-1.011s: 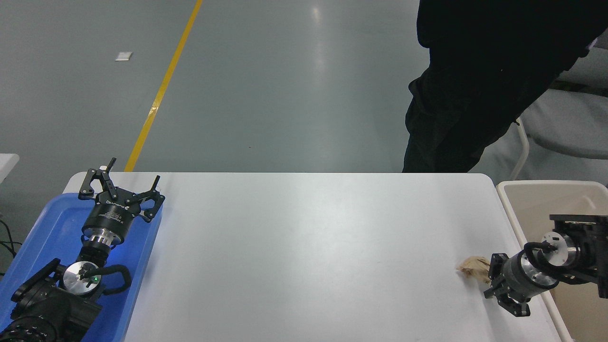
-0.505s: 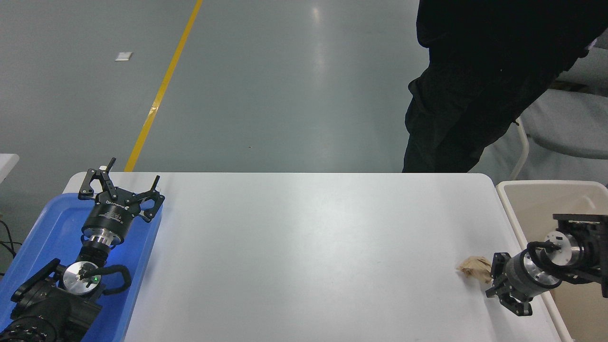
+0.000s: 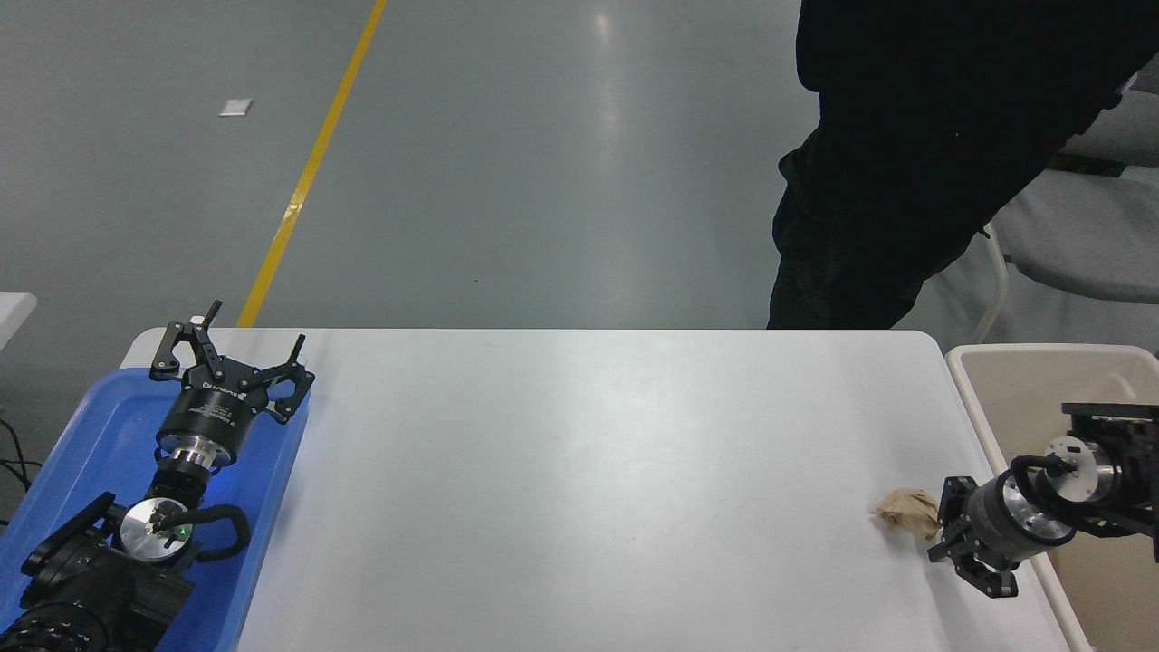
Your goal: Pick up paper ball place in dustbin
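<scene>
One paper ball [image 3: 907,511] lies beside one dustbin [image 3: 1041,362], right claw [image 3: 951,534] touching.

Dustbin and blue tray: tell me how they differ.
The dustbin is cream-beige and deep-walled; the blue tray is bright blue and shallow. The dustbin stands off the white table's right edge, the tray sits at the table's left end. The right gripper reaches out over the dustbin toward the paper ball; the left gripper hangs over the tray. Both are open-topped plastic with rounded rims.
</scene>
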Motion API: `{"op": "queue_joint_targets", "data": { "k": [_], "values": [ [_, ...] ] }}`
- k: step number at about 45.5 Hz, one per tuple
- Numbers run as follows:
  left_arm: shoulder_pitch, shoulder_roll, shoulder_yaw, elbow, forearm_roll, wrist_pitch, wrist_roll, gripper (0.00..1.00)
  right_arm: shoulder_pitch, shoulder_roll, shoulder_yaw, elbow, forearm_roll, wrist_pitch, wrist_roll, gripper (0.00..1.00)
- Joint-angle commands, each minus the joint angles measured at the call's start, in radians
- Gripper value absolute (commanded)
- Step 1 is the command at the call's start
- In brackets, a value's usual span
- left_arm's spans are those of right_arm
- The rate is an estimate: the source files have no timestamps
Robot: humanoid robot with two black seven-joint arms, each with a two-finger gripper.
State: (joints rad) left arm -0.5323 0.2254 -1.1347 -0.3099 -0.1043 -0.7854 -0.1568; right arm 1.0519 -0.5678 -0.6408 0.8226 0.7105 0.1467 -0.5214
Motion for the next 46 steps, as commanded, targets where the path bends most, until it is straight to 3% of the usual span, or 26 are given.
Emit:
{"op": "queue_joint_targets", "data": {
  "k": [1, 3, 7, 9, 10, 12, 13, 31, 41, 46],
  "values": [
    [0.000, 0.000, 0.001, 0.000, 0.000, 0.000, 0.000, 0.99, 0.016, -0.029, -0.031, 0.039, -0.043, 0.001, 0.003, 0.00],
    [0.000, 0.000, 0.001, 0.000, 0.000, 0.000, 0.000, 0.99, 0.045, -0.044, -0.052, 0.067, -0.094, 0.001, 0.003, 0.02],
    [0.000, -0.001, 0.000, 0.000, 0.000, 0.000, 0.000, 0.99, 0.150, -0.063, -0.152, 0.130, -0.255, -0.003, 0.012, 0.48],
    [0.000, 0.000, 0.001, 0.000, 0.000, 0.000, 0.000, 0.99, 0.206, -0.064, -0.193, 0.165, -0.319, -0.001, 0.012, 0.57],
    [0.000, 0.000, 0.001, 0.000, 0.000, 0.000, 0.000, 0.99, 0.233, -0.063, -0.213, 0.190, -0.342, -0.001, 0.012, 0.65],
    [0.000, 0.000, 0.000, 0.000, 0.000, 0.000, 0.000, 0.99, 0.295, -0.064, -0.252, 0.220, -0.376, -0.001, 0.012, 0.94],
    [0.000, 0.000, 0.001, 0.000, 0.000, 0.000, 0.000, 0.99, 0.330, -0.064, -0.272, 0.231, -0.376, 0.001, 0.011, 1.00],
    [-0.002, 0.000, 0.001, 0.000, 0.000, 0.000, 0.000, 0.99, 0.835, 0.002, -0.600, 0.567, -0.381, 0.221, 0.009, 1.00],
    [0.000, 0.000, 0.001, 0.000, 0.000, 0.000, 0.000, 0.99, 1.002, 0.060, -0.649, 0.601, -0.382, 0.476, 0.009, 1.00],
    [0.000, 0.000, 0.001, 0.000, 0.000, 0.000, 0.000, 0.99, 1.057, 0.092, -0.648, 0.599, -0.381, 0.521, 0.009, 1.00]
  ]
}}
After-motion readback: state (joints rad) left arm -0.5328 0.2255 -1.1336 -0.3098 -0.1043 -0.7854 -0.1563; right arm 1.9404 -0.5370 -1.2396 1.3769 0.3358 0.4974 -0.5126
